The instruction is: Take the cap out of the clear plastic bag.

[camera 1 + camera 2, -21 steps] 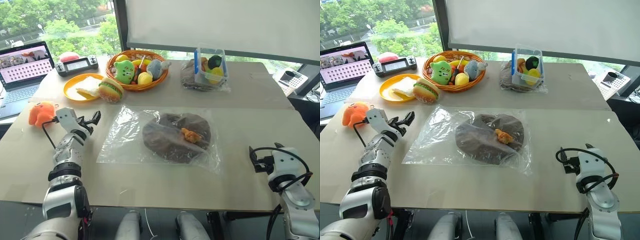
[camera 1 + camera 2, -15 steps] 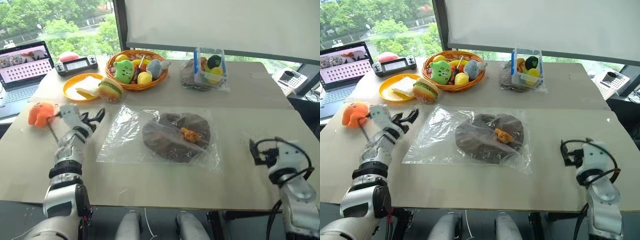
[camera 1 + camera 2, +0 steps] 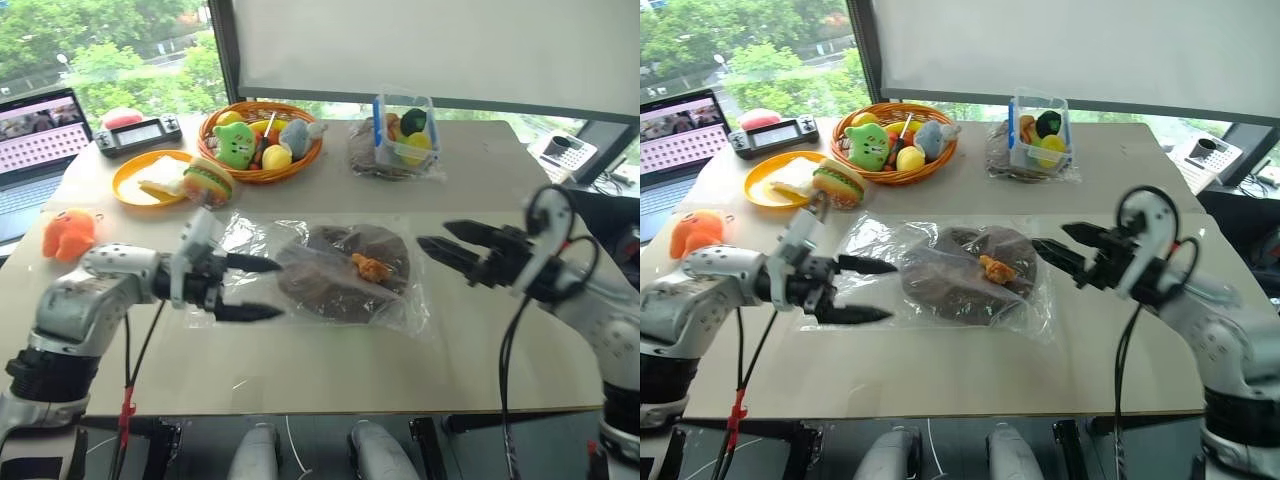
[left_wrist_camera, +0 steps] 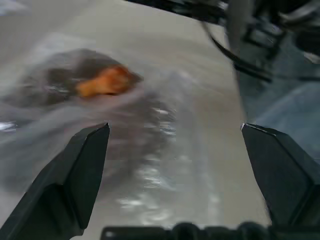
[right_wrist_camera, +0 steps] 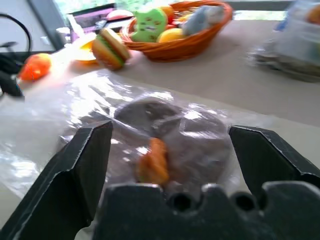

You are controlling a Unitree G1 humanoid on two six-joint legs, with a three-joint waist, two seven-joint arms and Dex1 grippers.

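The brown cap [image 3: 335,276] lies flat inside the clear plastic bag [image 3: 250,245] in the middle of the table, with a small orange tuft [image 3: 376,266] on top of it. My left gripper [image 3: 256,288] hangs open over the bag's left edge, its fingers pointing right toward the cap. My right gripper [image 3: 447,243] is open too, just right of the bag, pointing left at the cap. In the right wrist view the cap [image 5: 165,135] and the orange tuft [image 4: 106,82] lie between the spread fingers. Nothing is held.
At the back stand an orange basket [image 3: 260,170] of plush toys, an orange plate [image 3: 135,190], a toy burger [image 3: 200,184] and a smaller bag with a blue-edged fruit box [image 3: 400,140]. An orange plush toy [image 3: 66,233] and a laptop [image 3: 40,125] sit at the left.
Both arms have swung inward from the table's sides and risen toward the bag. The head camera has shifted a little. The bag and cap have not moved.
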